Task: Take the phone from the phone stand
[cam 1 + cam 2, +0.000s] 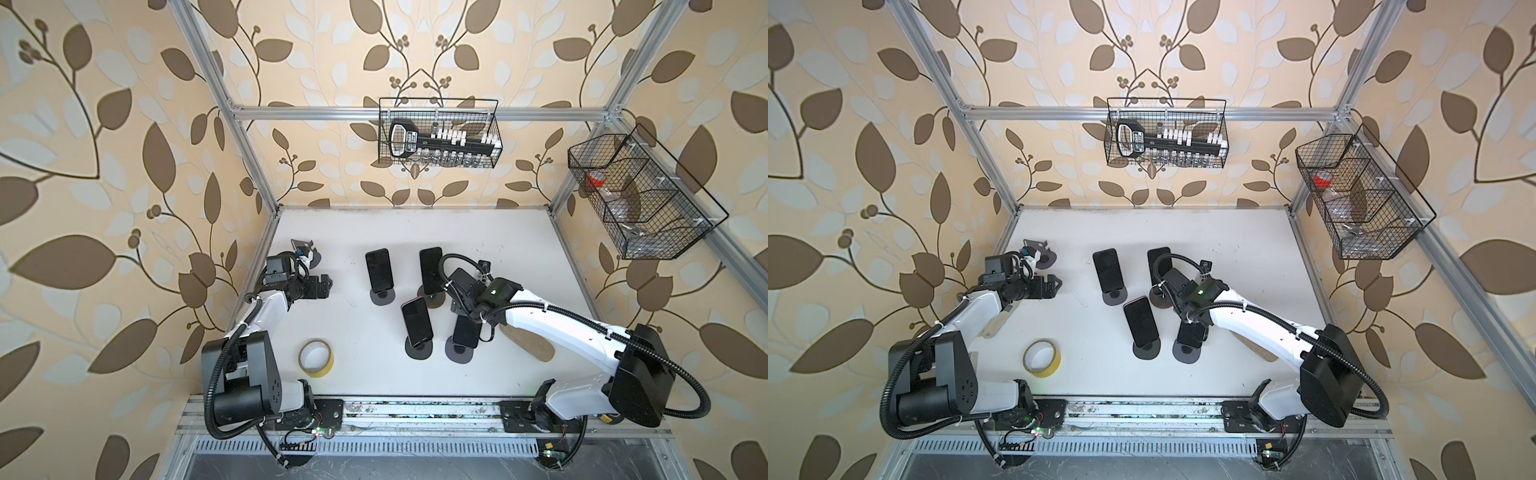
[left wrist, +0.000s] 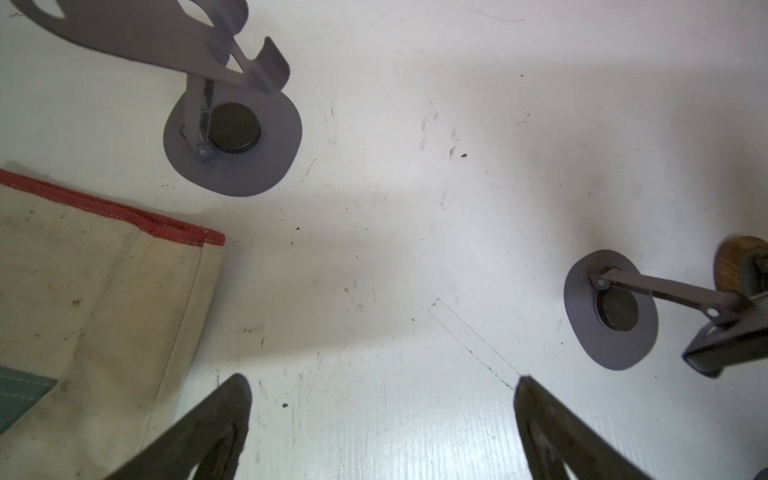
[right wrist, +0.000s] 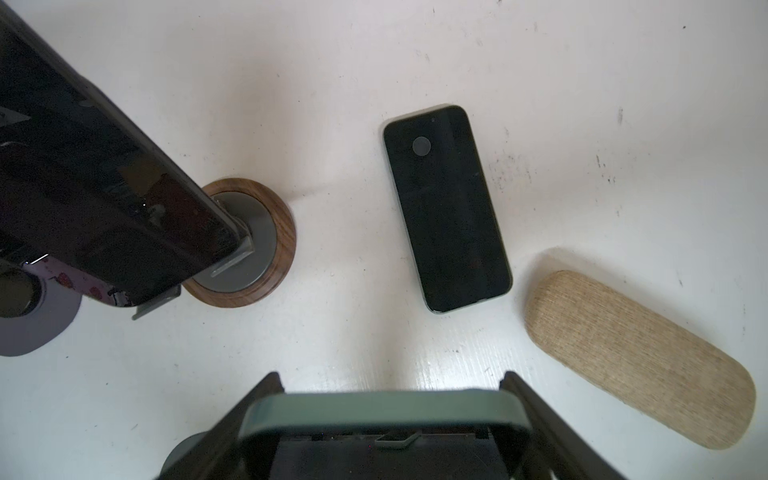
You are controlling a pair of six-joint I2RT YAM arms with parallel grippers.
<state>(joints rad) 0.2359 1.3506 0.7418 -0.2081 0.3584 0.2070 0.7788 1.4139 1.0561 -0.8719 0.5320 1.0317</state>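
Several dark phones lean on stands mid-table in both top views. My right gripper (image 3: 390, 376) (image 1: 463, 318) is at the front right one. Its fingers stand on either side of the green-edged phone (image 3: 378, 411) (image 1: 465, 334) and press its sides. This phone stands over the grey base of its phone stand (image 1: 459, 353) (image 3: 183, 453). My left gripper (image 2: 382, 386) (image 1: 328, 286) hovers open and empty at the table's left, beside an empty grey stand (image 2: 232, 137) (image 1: 303, 249).
Other phones on stands (image 1: 379, 270) (image 1: 417, 322); one on a wooden-base stand (image 3: 245, 245) (image 1: 430, 270). A phone lies flat (image 3: 446, 208) next to a beige case (image 3: 640, 357) (image 1: 528, 340). Tape roll (image 1: 316, 357) front left. Canvas cloth (image 2: 95, 270) under the left arm.
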